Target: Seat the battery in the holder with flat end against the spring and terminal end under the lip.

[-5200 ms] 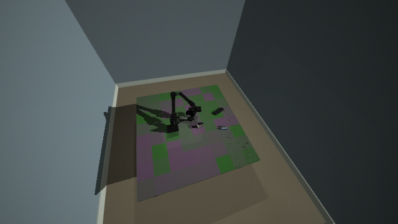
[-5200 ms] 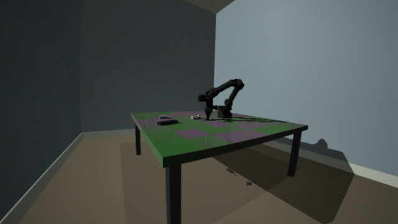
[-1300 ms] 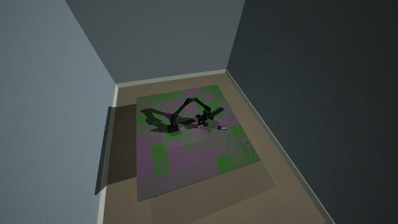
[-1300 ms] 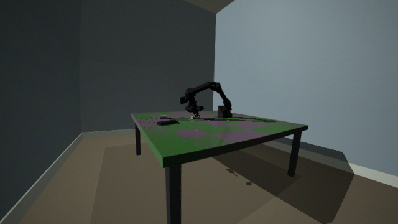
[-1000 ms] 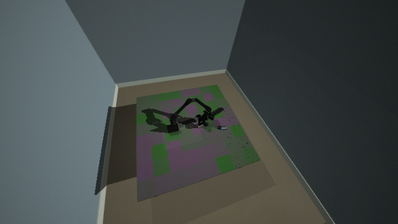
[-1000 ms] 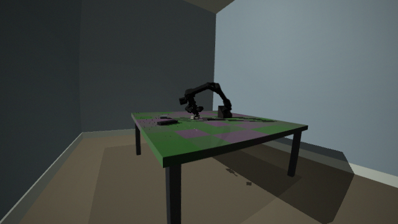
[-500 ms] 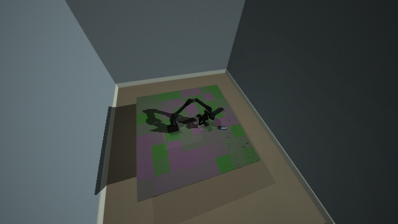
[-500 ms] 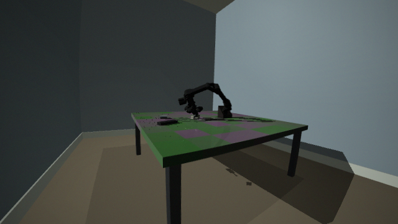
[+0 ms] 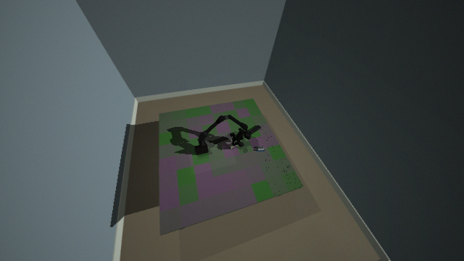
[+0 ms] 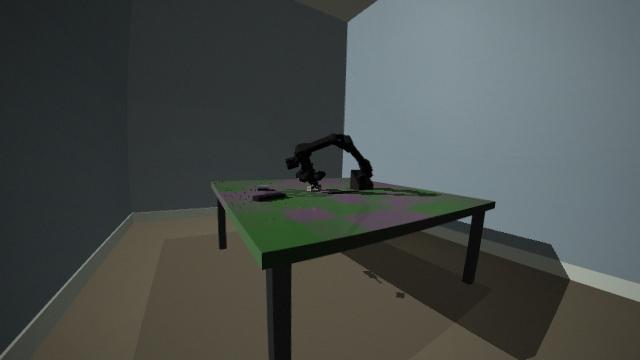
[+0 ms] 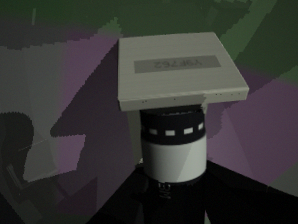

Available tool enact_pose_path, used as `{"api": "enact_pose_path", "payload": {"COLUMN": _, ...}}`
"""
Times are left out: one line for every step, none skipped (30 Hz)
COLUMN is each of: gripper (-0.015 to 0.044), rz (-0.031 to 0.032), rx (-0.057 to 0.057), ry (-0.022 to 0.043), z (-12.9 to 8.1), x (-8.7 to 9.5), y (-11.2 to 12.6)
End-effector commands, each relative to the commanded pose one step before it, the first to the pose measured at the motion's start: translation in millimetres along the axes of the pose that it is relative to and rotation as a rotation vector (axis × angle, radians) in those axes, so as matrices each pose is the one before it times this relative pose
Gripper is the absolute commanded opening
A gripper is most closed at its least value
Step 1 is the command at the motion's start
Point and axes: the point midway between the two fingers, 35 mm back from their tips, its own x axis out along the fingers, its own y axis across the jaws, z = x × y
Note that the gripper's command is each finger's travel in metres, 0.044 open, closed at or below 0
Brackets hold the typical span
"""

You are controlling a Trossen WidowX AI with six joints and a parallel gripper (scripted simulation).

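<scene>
One battery (image 11: 174,155), banded black and white, clenched in tool (image 9: 235,146) (image 10: 314,186) (image 11: 172,173); upper end at pale holder's (image 11: 182,70) near edge. Seating unclear.

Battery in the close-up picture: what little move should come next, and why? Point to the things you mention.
Probably ease the battery (image 11: 173,162) gently down into the holder (image 9: 233,147) (image 10: 311,189) (image 11: 175,45), keeping hold. Its banded end meets the edge of the printed plate, while the hand (image 9: 234,145) (image 10: 314,185) (image 11: 172,173) grips it further back. The spring is hidden, so pushing harder seems unwise.
</scene>
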Motion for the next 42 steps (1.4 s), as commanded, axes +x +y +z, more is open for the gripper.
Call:
{"api": "enact_pose_path", "payload": {"gripper": 0.0073, "rz": -0.00260, "rx": -0.0006, "ry": -0.01255, "z": 3.96, "x": -0.43, "y": -0.75}}
{"api": "enact_pose_path", "payload": {"gripper": 0.0073, "rz": -0.00003, "rx": 0.0005, "ry": -0.00455, "z": 0.01, "x": 0.21, "y": -0.16}}
{"api": "enact_pose_path", "payload": {"gripper": 0.0073, "rz": -0.00003, "rx": 0.0005, "ry": -0.00526, "z": 0.01, "x": 0.24, "y": -0.18}}
{"api": "enact_pose_path", "payload": {"gripper": 0.0073, "rz": -0.00003, "rx": 0.0005, "ry": -0.00553, "z": 0.01, "x": 0.26, "y": -0.18}}
{"api": "enact_pose_path", "payload": {"gripper": 0.0073, "rz": -0.00003, "rx": 0.0005, "ry": -0.00553, "z": 0.00, "x": 0.25, "y": -0.18}}
{"api": "enact_pose_path", "payload": {"gripper": 0.0073, "rz": -0.00002, "rx": 0.0005, "ry": -0.00548, "z": 0.00, "x": 0.25, "y": -0.18}}
{"api": "enact_pose_path", "payload": {"gripper": 0.0073, "rz": -0.00002, "rx": 0.0005, "ry": -0.00548, "z": 0.00, "x": 0.25, "y": -0.17}}
{"api": "enact_pose_path", "payload": {"gripper": 0.0073, "rz": -0.00002, "rx": 0.0005, "ry": -0.00548, "z": -0.01, "x": 0.25, "y": -0.17}}
{"api": "enact_pose_path", "payload": {"gripper": 0.0073, "rz": 0.00002, "rx": 0.0005, "ry": -0.00548, "z": -0.01, "x": 0.25, "y": -0.17}}
{"api": "enact_pose_path", "payload": {"gripper": 0.0073, "rz": 0.00002, "rx": 0.0005, "ry": -0.00548, "z": -0.02, "x": 0.25, "y": -0.16}}
{"api": "enact_pose_path", "payload": {"gripper": 0.0073, "rz": 0.00002, "rx": 0.0005, "ry": -0.00547, "z": -0.02, "x": 0.25, "y": -0.16}}
{"api": "enact_pose_path", "payload": {"gripper": 0.0073, "rz": 0.00003, "rx": 0.0004, "ry": -0.00547, "z": -0.02, "x": 0.24, "y": -0.16}}
{"api": "enact_pose_path", "payload": {"gripper": 0.0073, "rz": 0.00003, "rx": 0.0004, "ry": -0.00547, "z": -0.03, "x": 0.24, "y": -0.15}}
{"api": "enact_pose_path", "payload": {"gripper": 0.0073, "rz": 0.00003, "rx": 0.0004, "ry": -0.00547, "z": -0.03, "x": 0.24, "y": -0.15}}
{"api": "enact_pose_path", "payload": {"gripper": 0.0073, "rz": 0.00003, "rx": 0.0004, "ry": -0.00546, "z": -0.03, "x": 0.24, "y": -0.14}}
{"api": "enact_pose_path", "payload": {"gripper": 0.0073, "rz": 0.00003, "rx": 0.0004, "ry": -0.00546, "z": -0.04, "x": 0.24, "y": -0.14}}
{"api": "enact_pose_path", "payload": {"gripper": 0.0073, "rz": 0.00003, "rx": 0.0004, "ry": -0.00546, "z": -0.04, "x": 0.23, "y": -0.14}}
{"api": "enact_pose_path", "payload": {"gripper": 0.0073, "rz": 0.00005, "rx": 0.0004, "ry": -0.00546, "z": -0.05, "x": 0.22, "y": -0.12}}
{"api": "enact_pose_path", "payload": {"gripper": 0.0073, "rz": 0.00006, "rx": 0.0004, "ry": -0.00546, "z": -0.06, "x": 0.22, "y": -0.12}}
{"api": "enact_pose_path", "payload": {"gripper": 0.0073, "rz": 0.00006, "rx": 0.0004, "ry": -0.00546, "z": -0.06, "x": 0.21, "y": -0.11}}
{"api": "enact_pose_path", "payload": {"gripper": 0.0073, "rz": 0.00006, "rx": 0.0004, "ry": -0.00545, "z": -0.06, "x": 0.21, "y": -0.11}}
{"api": "enact_pose_path", "payload": {"gripper": 0.0073, "rz": 0.00006, "rx": 0.0004, "ry": -0.00545, "z": -0.07, "x": 0.21, "y": -0.11}}
{"api": "enact_pose_path", "payload": {"gripper": 0.0073, "rz": 0.00006, "rx": 0.0004, "ry": -0.00545, "z": -0.07, "x": 0.21, "y": -0.10}}
{"api": "enact_pose_path", "payload": {"gripper": 0.0073, "rz": 0.00004, "rx": 0.0003, "ry": -0.00540, "z": -0.06, "x": 0.22, "y": -0.11}}
{"api": "enact_pose_path", "payload": {"gripper": 0.0073, "rz": 0.00004, "rx": 0.0003, "ry": -0.00540, "z": -0.07, "x": 0.22, "y": -0.10}}
{"api": "enact_pose_path", "payload": {"gripper": 0.0073, "rz": 0.00004, "rx": 0.0003, "ry": -0.00540, "z": -0.07, "x": 0.21, "y": -0.10}}
{"api": "enact_pose_path", "payload": {"gripper": 0.0073, "rz": 0.00004, "rx": 0.0003, "ry": -0.00542, "z": -0.07, "x": 0.21, "y": -0.10}}
{"api": "enact_pose_path", "payload": {"gripper": 0.0073, "rz": 0.00004, "rx": 0.0003, "ry": -0.00542, "z": -0.07, "x": 0.21, "y": -0.09}}
{"api": "enact_pose_path", "payload": {"gripper": 0.0073, "rz": 0.00004, "rx": 0.0003, "ry": -0.00541, "z": -0.08, "x": 0.21, "y": -0.09}}
{"api": "enact_pose_path", "payload": {"gripper": 0.0073, "rz": 0.00004, "rx": 0.0003, "ry": -0.00542, "z": -0.08, "x": 0.21, "y": -0.08}}
{"api": "enact_pose_path", "payload": {"gripper": 0.0073, "rz": 0.00004, "rx": 0.0002, "ry": -0.00542, "z": -0.08, "x": 0.20, "y": -0.08}}
{"api": "enact_pose_path", "payload": {"gripper": 0.0073, "rz": 0.00004, "rx": 0.0002, "ry": -0.00542, "z": -0.09, "x": 0.20, "y": -0.07}}
{"api": "enact_pose_path", "payload": {"gripper": 0.0073, "rz": 0.00004, "rx": 0.0002, "ry": -0.00542, "z": -0.09, "x": 0.18, "y": -0.07}}
{"api": "enact_pose_path", "payload": {"gripper": 0.0073, "rz": 0.00005, "rx": 0.0002, "ry": -0.00542, "z": -0.09, "x": 0.18, "y": -0.06}}
{"api": "enact_pose_path", "payload": {"gripper": 0.0073, "rz": 0.00005, "rx": 0.0002, "ry": -0.00542, "z": -0.10, "x": 0.18, "y": -0.06}}
{"api": "enact_pose_path", "payload": {"gripper": 0.0073, "rz": 0.00004, "rx": 0.0002, "ry": -0.00531, "z": -0.09, "x": 0.19, "y": -0.05}}
{"api": "enact_pose_path", "payload": {"gripper": 0.0073, "rz": 0.00004, "rx": 0.0002, "ry": -0.00531, "z": -0.10, "x": 0.19, "y": -0.05}}
{"api": "enact_pose_path", "payload": {"gripper": 0.0073, "rz": 0.00004, "rx": 0.0002, "ry": -0.00531, "z": -0.10, "x": 0.18, "y": -0.04}}
{"api": "enact_pose_path", "payload": {"gripper": 0.0073, "rz": 0.00005, "rx": 0.0001, "ry": -0.00541, "z": -0.10, "x": 0.17, "y": -0.04}}
{"api": "enact_pose_path", "payload": {"gripper": 0.0073, "rz": 0.00005, "rx": 0.0001, "ry": -0.00540, "z": -0.11, "x": 0.16, "y": -0.03}}
{"api": "enact_pose_path", "payload": {"gripper": 0.0073, "rz": 0.00005, "rx": 0.0001, "ry": -0.00540, "z": -0.11, "x": 0.16, "y": -0.03}}
{"api": "enact_pose_path", "payload": {"gripper": 0.0073, "rz": 0.00004, "rx": 0.0001, "ry": -0.00540, "z": -0.09, "x": 0.16, "y": -0.02}}
